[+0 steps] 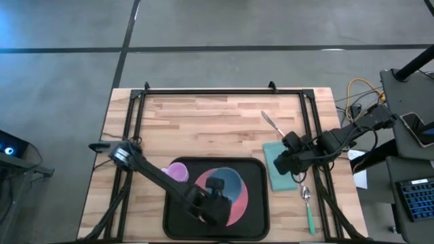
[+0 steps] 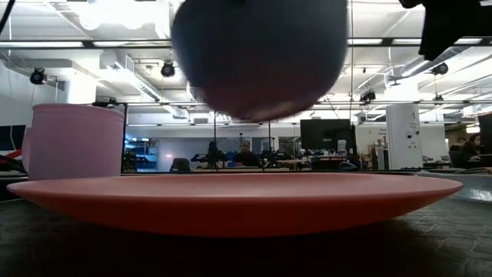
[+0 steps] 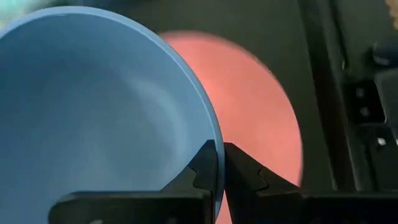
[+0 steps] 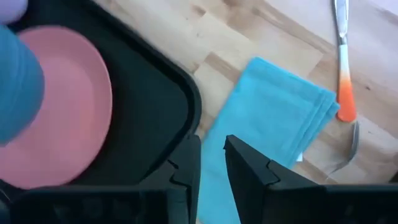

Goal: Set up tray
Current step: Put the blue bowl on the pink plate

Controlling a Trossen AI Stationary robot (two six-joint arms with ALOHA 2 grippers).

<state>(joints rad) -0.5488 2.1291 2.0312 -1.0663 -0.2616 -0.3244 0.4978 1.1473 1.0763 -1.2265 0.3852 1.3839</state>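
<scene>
The black tray [image 1: 178, 211] lies at the table's near edge. On it stand a pink plate [image 1: 239, 202] and, at its far left, a pink cup [image 1: 178, 172]. My left gripper [image 1: 215, 193] is shut on a blue bowl [image 1: 227, 181], which hangs above the plate [image 2: 238, 201] in the low view. A teal folded napkin [image 1: 274, 177] lies on the wood just right of the tray. My right gripper [image 1: 285, 163] is over the napkin [image 4: 273, 118], its fingers a little apart near the napkin's tray-side edge; whether they touch it I cannot tell. My left gripper [image 3: 221, 149] pinches the blue bowl's rim [image 3: 214, 134], one finger [image 3: 202, 169] inside the bowl and one [image 3: 247, 173] outside. The bowl [image 2: 257, 54] is lifted clear above the pink plate [image 3: 255, 106], opening upward.
A utensil with an orange handle [image 4: 344, 99] lies on the wood past the napkin's far end. A spoon with a green handle [image 1: 309, 210] lies right of the napkin, near the table's right edge. Black frame rails run along the table's left, far and right sides. Bare wood fills the far half.
</scene>
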